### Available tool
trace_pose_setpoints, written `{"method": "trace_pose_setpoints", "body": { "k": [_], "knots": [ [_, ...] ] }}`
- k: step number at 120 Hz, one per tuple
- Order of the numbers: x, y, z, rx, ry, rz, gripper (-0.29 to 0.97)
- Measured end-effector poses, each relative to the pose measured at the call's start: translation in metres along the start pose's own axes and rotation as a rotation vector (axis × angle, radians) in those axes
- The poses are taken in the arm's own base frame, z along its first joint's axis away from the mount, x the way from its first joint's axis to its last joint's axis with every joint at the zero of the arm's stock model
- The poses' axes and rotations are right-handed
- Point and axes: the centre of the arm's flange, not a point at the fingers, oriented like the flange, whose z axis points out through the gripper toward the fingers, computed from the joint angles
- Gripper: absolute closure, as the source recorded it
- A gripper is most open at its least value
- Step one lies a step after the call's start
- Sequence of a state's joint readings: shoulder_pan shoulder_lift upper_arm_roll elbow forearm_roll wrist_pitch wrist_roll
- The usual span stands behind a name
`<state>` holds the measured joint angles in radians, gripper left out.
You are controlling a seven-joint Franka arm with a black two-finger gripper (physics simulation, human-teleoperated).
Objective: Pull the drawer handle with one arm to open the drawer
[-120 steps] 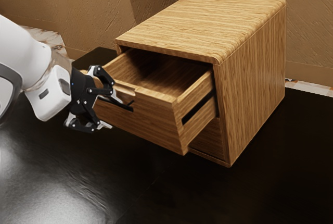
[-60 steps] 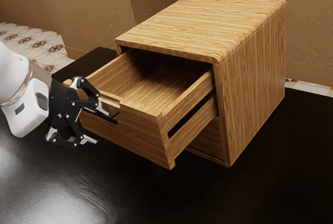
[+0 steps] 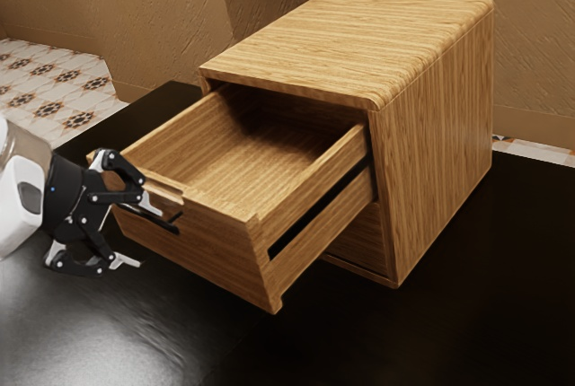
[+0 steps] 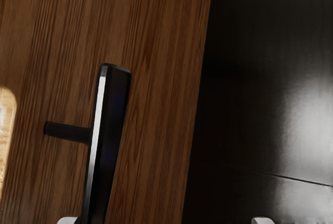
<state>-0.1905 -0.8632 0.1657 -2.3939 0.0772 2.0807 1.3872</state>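
A light wooden cabinet (image 3: 377, 45) stands on a glossy black surface. Its upper drawer (image 3: 235, 163) is pulled far out toward the exterior view's left and is empty inside. A black bar handle (image 3: 163, 219) sits on the drawer front (image 3: 202, 256). My black gripper (image 3: 138, 235) is at that handle with its fingers spread wide, one above the bar and one below: open. In the wrist view the handle (image 4: 106, 146) runs along the wood front (image 4: 156, 78), close beside one pale fingertip (image 4: 67, 220); the other fingertip (image 4: 261, 220) is far from it, over the dark surface.
The black surface (image 3: 404, 332) stretches around the cabinet, with free room in front and toward the exterior view's right. A patterned tile floor (image 3: 54, 90) lies at the upper left, beyond the surface's edge. Brown walls stand behind the cabinet.
My hand has drawn back toward the exterior view's lower left, and the drawer has slid further out of the cabinet with it. The fingers stayed spread.
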Motion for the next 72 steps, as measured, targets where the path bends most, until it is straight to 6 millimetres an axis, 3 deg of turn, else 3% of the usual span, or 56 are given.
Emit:
{"method": "trace_pose_setpoints", "body": {
  "k": [22, 42, 54, 62, 72],
  "knots": [
    [-0.001, 0.004, -0.001, -0.008, -0.008, 0.001, 0.29],
    [-0.002, 0.003, -0.003, -0.007, -0.016, 0.003, 0.15],
    [0.004, 0.000, -0.016, 0.021, -0.018, 0.016, 0.09],
    [0.026, 0.000, -0.036, 0.053, -0.027, 0.055, 0.06],
    [0.088, -0.004, -0.102, 0.101, -0.049, 0.089, 0.04]
  ]
}}
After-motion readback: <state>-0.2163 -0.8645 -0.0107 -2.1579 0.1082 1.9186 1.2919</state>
